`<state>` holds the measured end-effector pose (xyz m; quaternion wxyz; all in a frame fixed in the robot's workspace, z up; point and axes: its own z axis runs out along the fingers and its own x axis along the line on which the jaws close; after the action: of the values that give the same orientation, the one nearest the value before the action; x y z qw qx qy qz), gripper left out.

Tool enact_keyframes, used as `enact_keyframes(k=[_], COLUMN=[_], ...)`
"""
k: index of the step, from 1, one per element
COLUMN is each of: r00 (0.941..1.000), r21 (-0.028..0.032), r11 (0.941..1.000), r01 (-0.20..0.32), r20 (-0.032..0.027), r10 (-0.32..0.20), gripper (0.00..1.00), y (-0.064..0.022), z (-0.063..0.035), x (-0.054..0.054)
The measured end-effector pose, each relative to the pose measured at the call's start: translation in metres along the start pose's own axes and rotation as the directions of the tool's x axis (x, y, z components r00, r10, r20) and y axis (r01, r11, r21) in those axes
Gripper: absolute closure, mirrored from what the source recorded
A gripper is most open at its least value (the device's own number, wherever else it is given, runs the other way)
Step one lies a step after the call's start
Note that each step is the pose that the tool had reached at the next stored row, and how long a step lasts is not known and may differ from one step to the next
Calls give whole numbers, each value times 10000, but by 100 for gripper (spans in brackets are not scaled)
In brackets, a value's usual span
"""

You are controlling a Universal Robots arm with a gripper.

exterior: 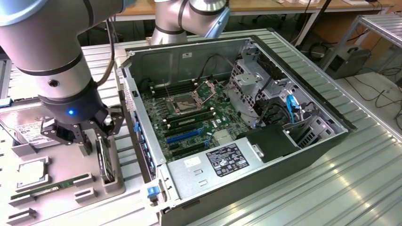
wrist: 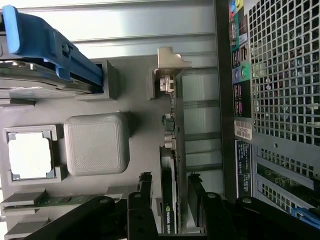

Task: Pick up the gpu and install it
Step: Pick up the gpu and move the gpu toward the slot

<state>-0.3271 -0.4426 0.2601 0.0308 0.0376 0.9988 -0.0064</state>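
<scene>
On the gpu point(wrist: 169, 165) we see a bare silver metal bracket point(wrist: 170, 59), dully shiny. The tray point(exterior: 69, 162) holding it looks like matt grey plastic, finely ribbed. At three o'clock in the exterior view, the computer case point(exterior: 207, 52) is grey sheet metal; the table point(exterior: 339, 188) is glossy ridged metal.

We see a ribbed metal counter point(exterior: 351, 188). An open computer case point(exterior: 251, 190) lies on its side at the centre; at nine o'clock from it, just beside, lies a grey parts tray point(exterior: 66, 162).
</scene>
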Motion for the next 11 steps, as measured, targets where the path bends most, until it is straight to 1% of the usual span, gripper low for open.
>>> enact_keyframes(k=[2,8,11], r00=[10000,9998,9997], r21=[0,11,7], r11=[10000,9998,9997], r01=[-27,-206,-228], r20=[18,27,44], r10=[27,206,228], gripper=[58,58,58], y=[-1,-1,0], z=[26,86,105], x=[6,18,19])
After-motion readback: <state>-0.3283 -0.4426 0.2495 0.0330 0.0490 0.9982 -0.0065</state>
